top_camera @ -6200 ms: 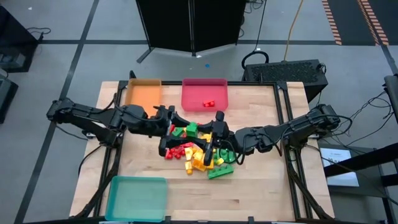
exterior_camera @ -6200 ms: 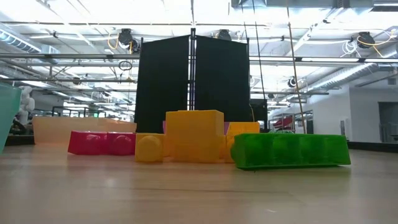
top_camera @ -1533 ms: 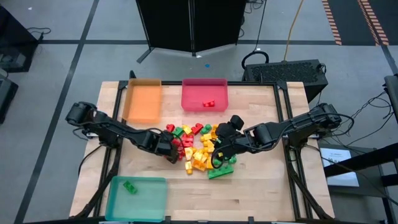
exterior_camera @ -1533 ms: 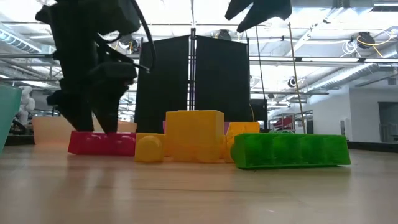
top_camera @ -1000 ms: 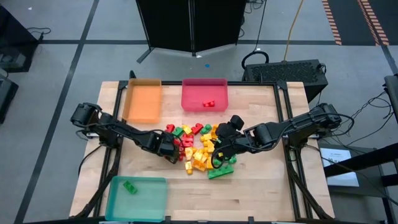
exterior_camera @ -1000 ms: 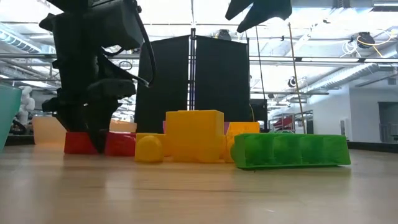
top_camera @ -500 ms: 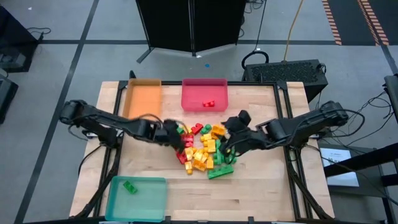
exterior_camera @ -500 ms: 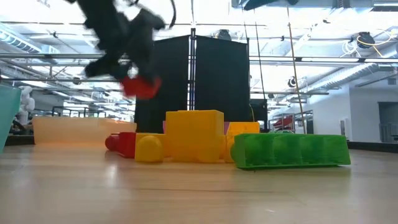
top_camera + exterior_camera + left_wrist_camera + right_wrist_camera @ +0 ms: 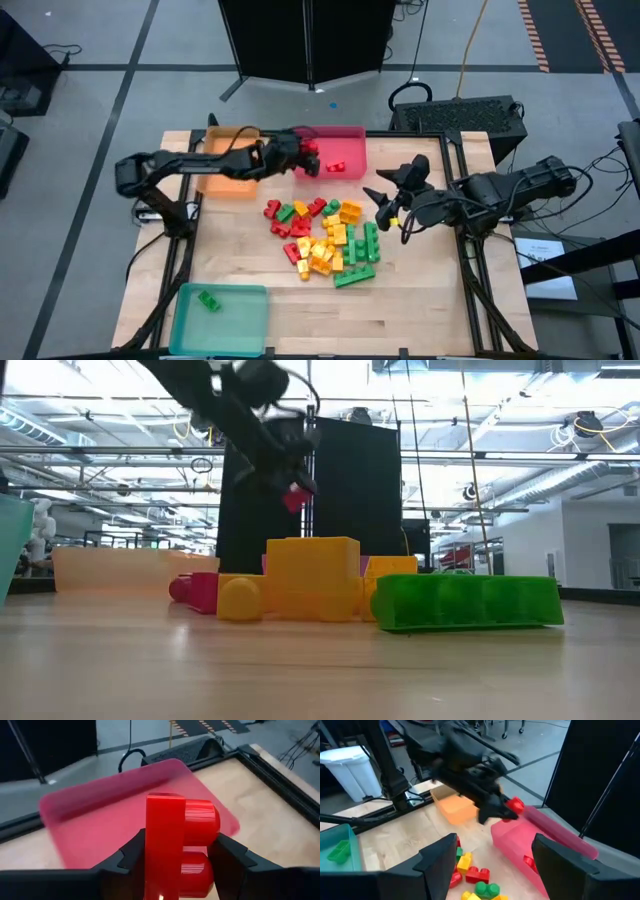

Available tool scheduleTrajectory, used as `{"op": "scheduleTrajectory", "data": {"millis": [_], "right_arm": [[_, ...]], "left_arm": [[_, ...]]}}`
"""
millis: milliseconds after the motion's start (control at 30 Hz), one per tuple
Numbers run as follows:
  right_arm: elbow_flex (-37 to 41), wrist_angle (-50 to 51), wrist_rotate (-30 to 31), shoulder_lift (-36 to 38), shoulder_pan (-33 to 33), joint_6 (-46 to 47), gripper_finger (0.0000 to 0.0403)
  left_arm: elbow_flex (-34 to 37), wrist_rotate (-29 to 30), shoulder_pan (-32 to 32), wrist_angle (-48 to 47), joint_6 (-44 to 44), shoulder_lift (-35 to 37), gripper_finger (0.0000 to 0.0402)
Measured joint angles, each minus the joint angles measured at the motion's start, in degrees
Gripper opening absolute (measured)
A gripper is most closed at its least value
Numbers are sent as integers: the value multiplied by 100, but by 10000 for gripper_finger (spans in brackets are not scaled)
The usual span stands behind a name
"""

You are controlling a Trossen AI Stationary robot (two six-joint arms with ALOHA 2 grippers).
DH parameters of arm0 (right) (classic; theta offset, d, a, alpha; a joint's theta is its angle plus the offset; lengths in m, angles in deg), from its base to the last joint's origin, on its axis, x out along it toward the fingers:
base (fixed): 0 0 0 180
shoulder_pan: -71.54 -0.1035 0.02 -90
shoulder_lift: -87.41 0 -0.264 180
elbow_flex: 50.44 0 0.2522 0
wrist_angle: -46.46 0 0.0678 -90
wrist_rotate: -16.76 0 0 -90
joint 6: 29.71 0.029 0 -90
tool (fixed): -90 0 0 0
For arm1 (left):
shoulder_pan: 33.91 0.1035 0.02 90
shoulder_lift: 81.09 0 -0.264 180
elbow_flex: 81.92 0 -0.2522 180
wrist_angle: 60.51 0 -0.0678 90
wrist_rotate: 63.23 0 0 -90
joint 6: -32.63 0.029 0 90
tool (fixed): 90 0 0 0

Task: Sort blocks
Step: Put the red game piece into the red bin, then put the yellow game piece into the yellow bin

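My left gripper [image 9: 306, 160] is shut on a small red block [image 9: 177, 845], held in the air over the left end of the red tray [image 9: 345, 140]; the low view shows that block [image 9: 295, 495] high above the table. The pile of red, yellow and green blocks [image 9: 325, 235] lies in the middle of the table. My right gripper [image 9: 385, 200] hangs open above the pile's right side with nothing between its fingers [image 9: 440, 855]. My left gripper pinches the red block between its two fingers, one finger [image 9: 131, 854] on the flat underside and the other on the studs [image 9: 212, 827]. The fingers come from the table's left, slanting a little downward. The block is lifted clear, its studs facing sideways.
A red block lies in the red tray. The orange tray [image 9: 228, 150] stands left of it at the far edge. The teal tray [image 9: 225, 320] at the near left holds a green block [image 9: 208, 299]. A long green block [image 9: 465, 603] lies nearest the low camera.
My left gripper has lifted the red block off the pile's left side and swung up and toward the far edge, to the red tray's left end, tipping from pointing down to nearly level. My right gripper has risen and drawn back from the pile toward the right edge, still open.
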Motion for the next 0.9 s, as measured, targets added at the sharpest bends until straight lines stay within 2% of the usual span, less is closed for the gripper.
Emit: {"op": "scheduleTrajectory", "data": {"millis": [200,400,500,633,733,800,900], "right_arm": [[2,18,-20,0,0,-215,249],[2,154,-38,0,0,-233,249],[2,230,-52,0,0,-235,249],[2,276,-55,0,-21,-254,249],[4,302,-57,21,-89,-316,249],[4,301,-55,30,-132,-347,249],[6,302,-59,28,-209,-349,249]], "left_arm": [[11,-280,459,392,-20,-617,168],[6,-294,545,535,7,-716,306],[-90,-369,543,393,7,-717,344],[-395,-1328,519,404,42,-717,355],[-681,-2023,279,348,531,-717,357],[-848,-2236,22,313,1031,-717,357],[-978,-2179,-380,323,2069,-717,358]]}}
